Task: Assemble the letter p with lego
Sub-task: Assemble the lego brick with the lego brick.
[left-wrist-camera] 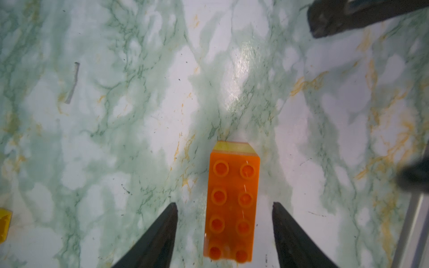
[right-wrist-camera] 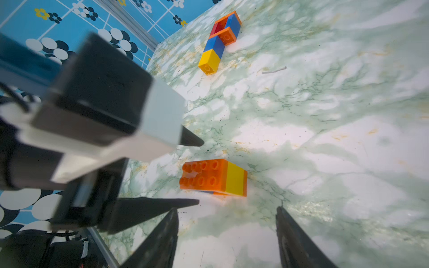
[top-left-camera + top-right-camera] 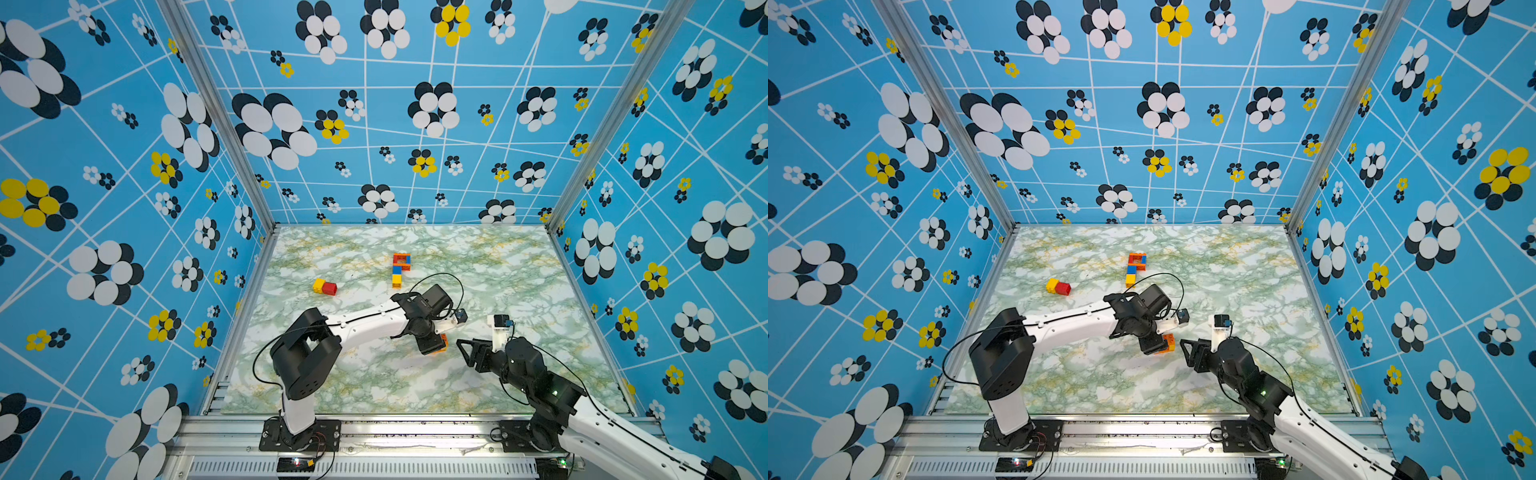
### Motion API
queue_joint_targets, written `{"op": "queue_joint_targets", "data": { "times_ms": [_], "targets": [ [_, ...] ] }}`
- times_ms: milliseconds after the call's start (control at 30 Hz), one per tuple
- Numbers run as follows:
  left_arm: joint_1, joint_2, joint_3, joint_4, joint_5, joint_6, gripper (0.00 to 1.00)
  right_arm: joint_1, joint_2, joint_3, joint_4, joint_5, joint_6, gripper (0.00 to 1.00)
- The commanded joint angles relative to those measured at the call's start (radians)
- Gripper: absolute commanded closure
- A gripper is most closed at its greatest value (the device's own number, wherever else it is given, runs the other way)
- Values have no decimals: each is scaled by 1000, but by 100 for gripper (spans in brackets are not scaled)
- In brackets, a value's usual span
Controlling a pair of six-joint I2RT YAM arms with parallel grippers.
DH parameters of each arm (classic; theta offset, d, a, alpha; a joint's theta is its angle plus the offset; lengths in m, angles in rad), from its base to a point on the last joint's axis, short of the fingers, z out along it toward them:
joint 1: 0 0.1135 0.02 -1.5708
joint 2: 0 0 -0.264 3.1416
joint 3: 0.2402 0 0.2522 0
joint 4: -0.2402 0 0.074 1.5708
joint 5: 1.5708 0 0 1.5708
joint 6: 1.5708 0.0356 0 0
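Straddling item one, my left claw (image 1: 224,204): fingers spread, a strip of bare table showing on each side, nothing pinched.

Item one: orange-and-yellow stack (image 1: 232,208). It has eight studs on its orange face and a yellow layer joined behind that face. It sits on the marbled table (image 3: 519,270), at the lower centre of the tabletop in both top views, partly hidden there under my left claw. It is touched by neither claw.

Item two: P-shaped assembly (image 3: 401,268). It lies flat at the upper centre of the tabletop, well apart from both claws. Orange, red and blue bricks close the loop; a blue brick and a yellow brick make the stem. The right wrist view shows it clearly.

Item three: yellow-and-red pair (image 3: 325,286). The two bricks are joined side by side, left of the assembly and apart from it.

Item four: my right claw (image 2: 226,208). Its fingers are spread and empty. In both top views it is just right of the stack, tips turned toward it, no contact.
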Motion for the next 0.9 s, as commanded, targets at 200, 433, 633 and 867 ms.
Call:
{"op": "queue_joint_targets", "data": {
  "times_ms": [200, 433, 633, 867],
  "targets": [
    [11, -316, -320, 394, -221, -531, 28, -6, 127, 47, 17, -8, -16, 33],
    [7, -384, -510, 566, -336, -1029, 34, -12, 307, 132, 70, -46, -33, 34],
    [2, -303, -498, 595, -276, -1086, 36, -17, 400, 184, 83, -67, -30, 38],
    [-5, -269, -530, 631, -254, -1180, 41, -17, 492, 223, 89, -83, -30, 47]
  ]
}}
